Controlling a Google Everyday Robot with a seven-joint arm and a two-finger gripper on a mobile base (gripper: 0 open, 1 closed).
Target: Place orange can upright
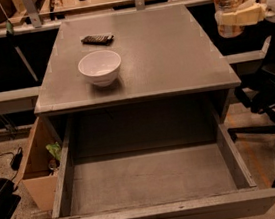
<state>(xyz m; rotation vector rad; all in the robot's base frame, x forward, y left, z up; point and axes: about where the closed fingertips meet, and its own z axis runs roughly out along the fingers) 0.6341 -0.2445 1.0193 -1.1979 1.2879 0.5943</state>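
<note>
While I hold the arm beside the bench [170, 51], off its right rear corner, the gripper [231, 17] is clamped around the orange can [227, 3], airborne, silver top upward. Side grip leaves the base free for setting down; the white bowl [100, 67] sits well apart, so landing room looks ample.

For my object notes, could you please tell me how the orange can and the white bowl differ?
The gripper, shut on the orange can, holds it in the air past the table's right edge; the white bowl rests on the table. The can is shiny golden-orange, the bowl plain white. The can is narrow and tall, the bowl wide and low. Both sit top up.
</note>
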